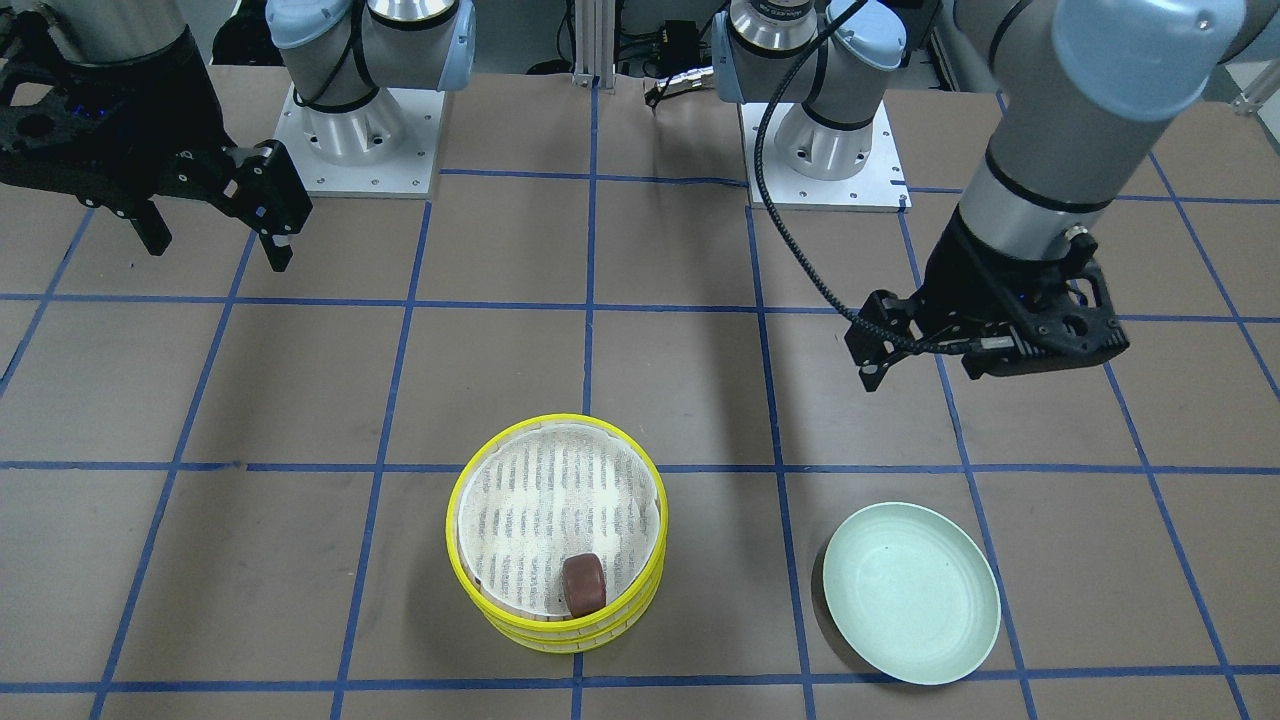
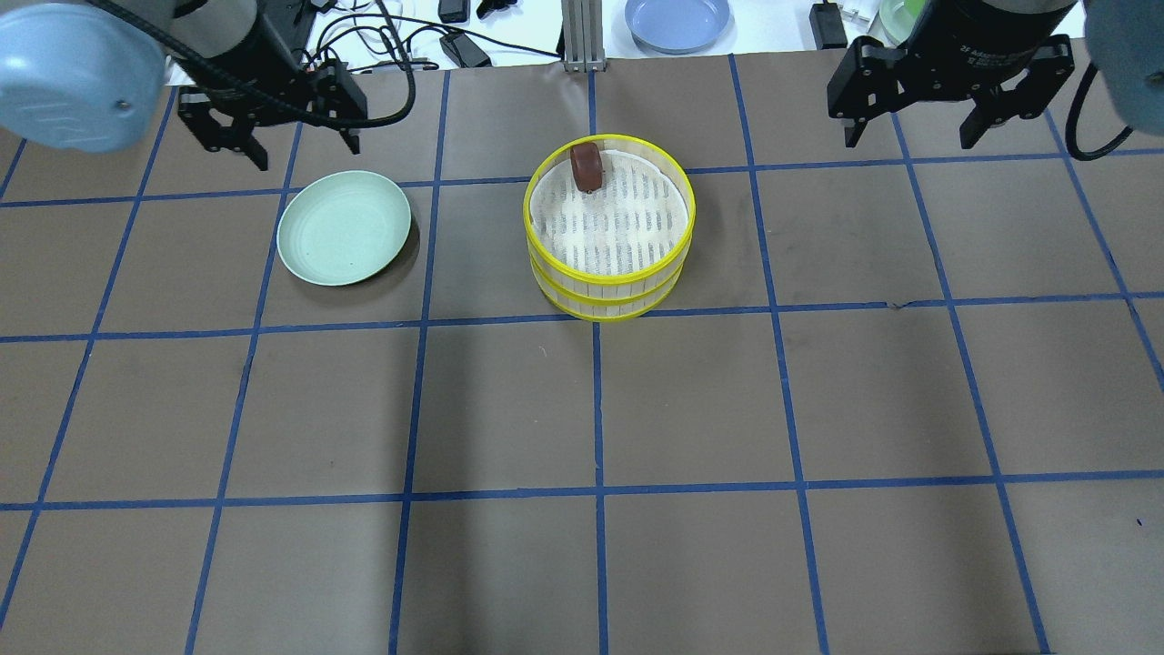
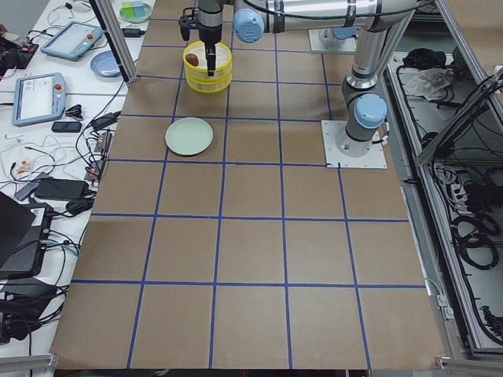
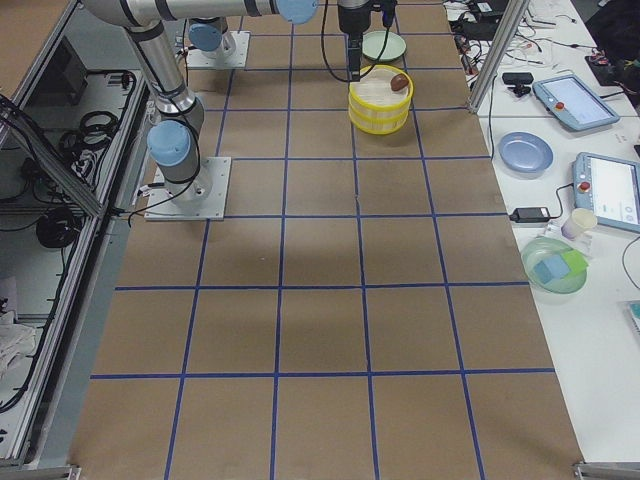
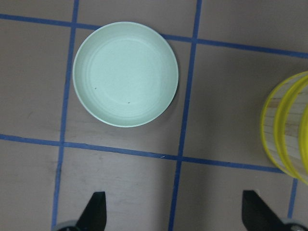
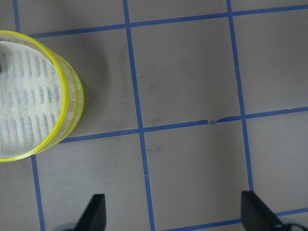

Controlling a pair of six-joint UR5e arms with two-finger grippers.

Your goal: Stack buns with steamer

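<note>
The steamer's two yellow-rimmed baskets (image 2: pixel 605 293) stand stacked at the table's middle; they also show in the front view (image 1: pixel 560 630). The dark reddish-brown bun (image 2: pixel 587 166) stands on its edge against the top basket's far rim, also in the front view (image 1: pixel 583 583). The cream bun is hidden. My left gripper (image 2: pixel 305 155) is open and empty, raised above the table beyond the mint-green plate (image 2: pixel 344 227). My right gripper (image 2: pixel 909 136) is open and empty, raised well to the right of the steamer. The left wrist view shows the plate (image 5: pixel 125 79) and the steamer's edge (image 5: pixel 284 130).
The brown table carries a blue tape grid. A blue plate (image 2: pixel 677 20) and cables lie on the white bench beyond the far edge. The two arm bases (image 1: pixel 360 150) (image 1: pixel 825 150) stand at the robot's side of the table.
</note>
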